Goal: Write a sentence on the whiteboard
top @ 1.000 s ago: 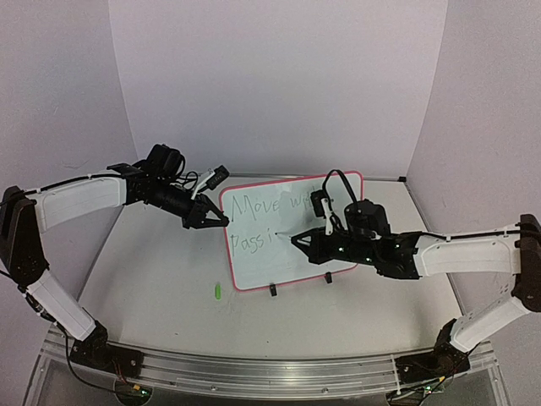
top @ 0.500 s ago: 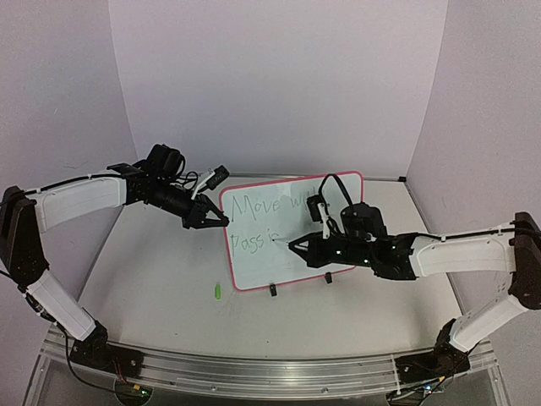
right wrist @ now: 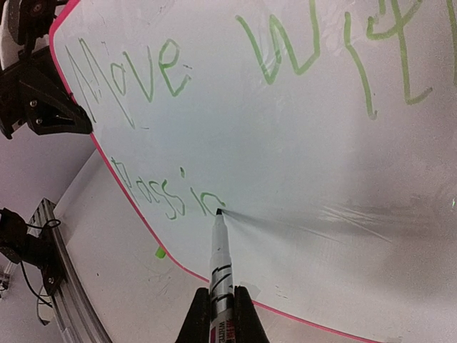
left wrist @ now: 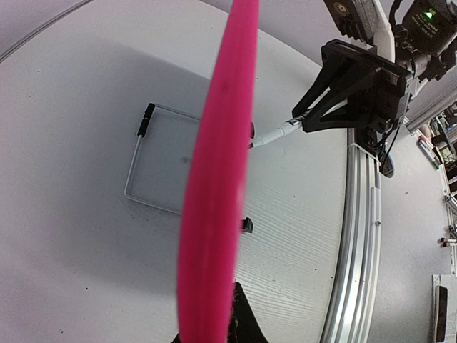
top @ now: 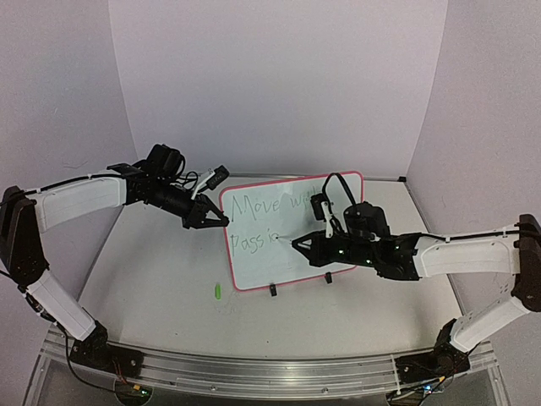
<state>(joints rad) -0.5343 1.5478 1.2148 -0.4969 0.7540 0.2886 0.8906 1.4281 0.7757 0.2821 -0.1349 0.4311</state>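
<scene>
The whiteboard (top: 264, 264) stands upright on the table, with a pink-red frame. The sentence (top: 254, 205) is in green: "Move with" above, "Passi" plus one more letter below (right wrist: 168, 194). My right gripper (top: 309, 246) is shut on a white marker (right wrist: 220, 261). The marker's tip touches the board at the end of the second line. My left gripper (top: 221, 220) is shut on the board's left edge. In the left wrist view the frame (left wrist: 214, 179) runs edge-on into the jaws, and the marker (left wrist: 275, 133) shows beyond it.
A small green cap (top: 217, 291) lies on the table in front of the board's left corner. Black clip feet (top: 273, 290) hold the board's lower edge. The wire stand (left wrist: 136, 171) lies behind the board. An aluminium rail (top: 270, 372) runs along the near edge.
The marker tip moved slightly along the second line and another green letter appeared after "Passi". The left arm and the board stayed still.
</scene>
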